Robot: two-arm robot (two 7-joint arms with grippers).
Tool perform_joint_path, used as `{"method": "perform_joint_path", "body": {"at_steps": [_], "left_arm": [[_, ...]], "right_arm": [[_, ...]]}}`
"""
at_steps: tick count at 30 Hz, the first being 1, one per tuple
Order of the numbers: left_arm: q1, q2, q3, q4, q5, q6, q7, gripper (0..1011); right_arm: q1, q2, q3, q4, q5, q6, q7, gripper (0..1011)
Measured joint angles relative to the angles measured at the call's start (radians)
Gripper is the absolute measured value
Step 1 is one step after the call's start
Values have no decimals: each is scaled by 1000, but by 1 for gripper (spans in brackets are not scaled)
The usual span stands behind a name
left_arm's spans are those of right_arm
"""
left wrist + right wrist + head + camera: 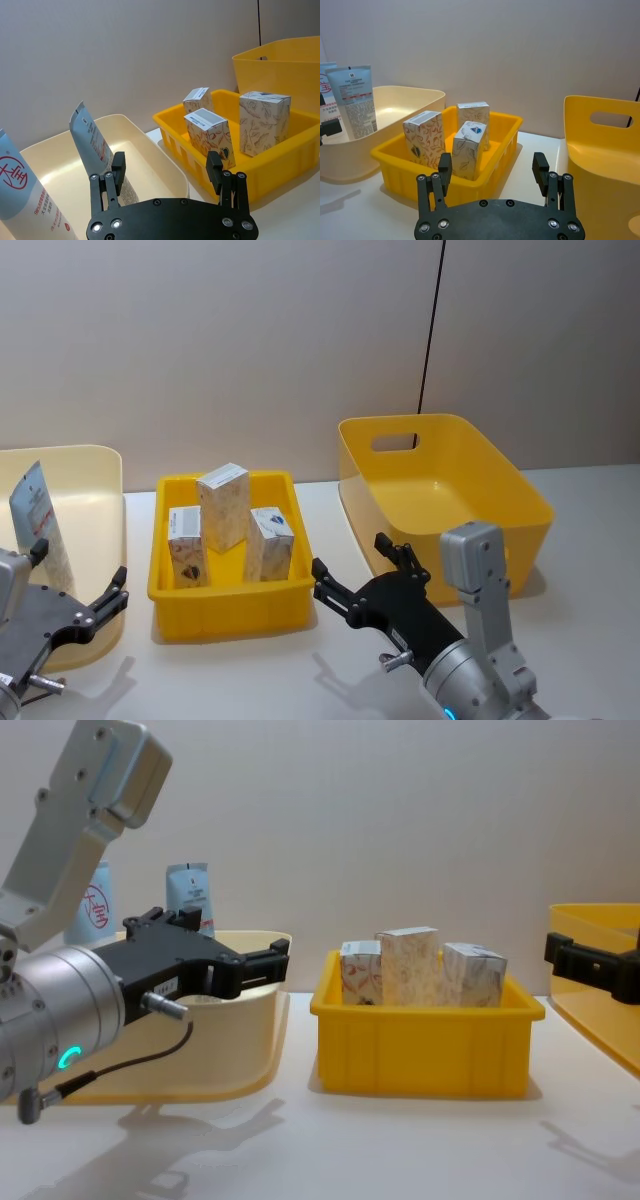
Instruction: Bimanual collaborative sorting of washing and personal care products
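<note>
Three cartons [223, 505] stand upright together in the small yellow tray [230, 608], mid-bench [250, 670]. We count two pale-blue tubes [357, 100] standing in the cream bin [95, 475] on the left, one bearing a red round mark. Left gripper [166, 164] hovers at the cream bin's near edge, released, grasping nothing. Right gripper [492, 162] hangs between the tray and the large yellow bin [450, 455], also released.

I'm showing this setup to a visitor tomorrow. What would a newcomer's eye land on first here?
Three marbled cartons stand in the small yellow tray at the centre. On the left, two pale-blue tubes stand upright at a cream bin; a big yellow bin sits on the right. The left gripper and right gripper hover open in front.
</note>
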Motion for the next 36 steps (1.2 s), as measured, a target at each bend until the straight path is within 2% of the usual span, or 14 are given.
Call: {"method": "perform_joint_path", "body": {"at_steps": [27, 36], "left_arm": [[0, 0, -1, 0, 0, 0, 0, 1003], [6, -11, -26, -4, -30, 10, -2, 1003]], "right_arm": [[0, 0, 0, 0, 0, 0, 0, 1001], [0, 0, 0, 0, 0, 0, 0, 1001]]}}
